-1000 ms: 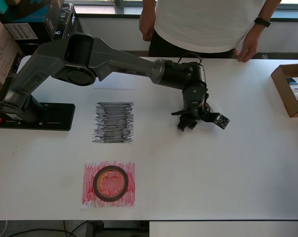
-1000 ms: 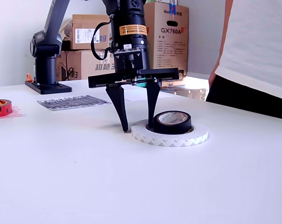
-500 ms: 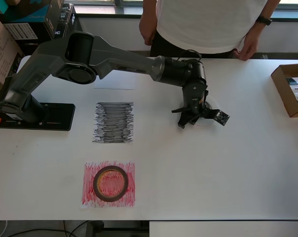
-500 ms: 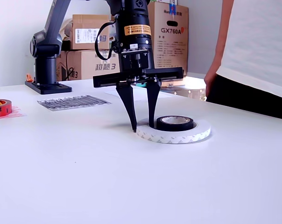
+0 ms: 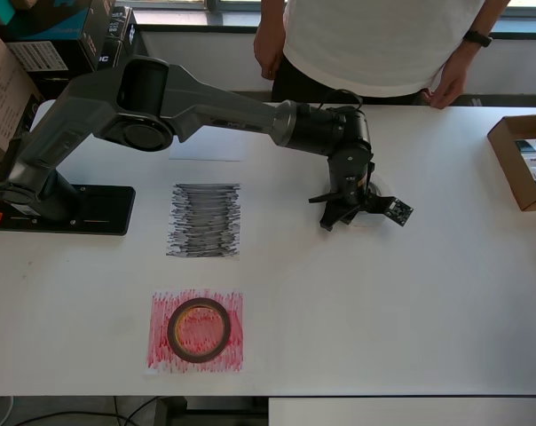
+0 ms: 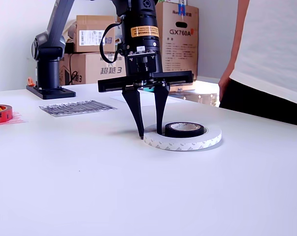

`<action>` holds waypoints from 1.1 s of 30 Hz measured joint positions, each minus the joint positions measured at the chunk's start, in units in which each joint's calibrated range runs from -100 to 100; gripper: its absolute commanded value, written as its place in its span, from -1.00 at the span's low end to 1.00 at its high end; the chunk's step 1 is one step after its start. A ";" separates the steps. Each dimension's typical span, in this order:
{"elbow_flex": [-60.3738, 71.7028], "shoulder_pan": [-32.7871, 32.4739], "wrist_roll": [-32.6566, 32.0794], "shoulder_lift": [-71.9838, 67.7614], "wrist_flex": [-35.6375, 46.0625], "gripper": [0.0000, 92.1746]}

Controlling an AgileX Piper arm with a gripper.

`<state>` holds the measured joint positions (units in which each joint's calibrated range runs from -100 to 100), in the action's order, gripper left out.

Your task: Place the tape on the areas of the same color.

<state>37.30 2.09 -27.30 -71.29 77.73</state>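
My gripper [image 6: 150, 135] points straight down at the table and grips the wall of the wide white tape ring [image 6: 184, 143]. One finger is outside the ring and one inside. The ring lies flat on the table. The small black roll [image 6: 184, 129] lies inside it. In the overhead view the gripper [image 5: 346, 213] covers most of the ring [image 5: 380, 190]. The dark-red roll [image 5: 198, 329] lies on the red scribbled sheet [image 5: 228, 351]. The black scribbled sheet [image 5: 204, 219] is bare. The plain white sheet [image 5: 206, 149] lies partly under the arm.
A person in a white shirt [image 5: 374, 44] stands at the far table edge with hands near it. An open cardboard box [image 5: 524, 160] sits at the overhead view's right edge. The arm's base plate [image 5: 68, 210] is at the left, with cartons [image 6: 92, 37] behind it.
Over the last second the fingers have closed in on the white ring's wall. The ring with the black roll has shifted slightly. The gripper has hardly moved in the last half second.
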 measured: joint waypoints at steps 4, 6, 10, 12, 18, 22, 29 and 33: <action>0.00 0.00 0.00 0.60 0.83 -1.00; 0.00 0.00 0.60 1.09 0.99 -1.00; 2.15 0.38 0.84 1.13 1.99 -1.00; 3.58 0.79 1.36 1.13 2.67 -1.00; 6.62 0.90 1.73 1.43 4.51 -1.00; 6.54 0.80 3.26 4.49 5.84 -1.00; 4.91 0.02 7.06 12.15 5.73 -1.00; 1.63 0.09 9.14 16.33 5.73 -1.00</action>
<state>38.93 2.19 -18.16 -54.96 83.46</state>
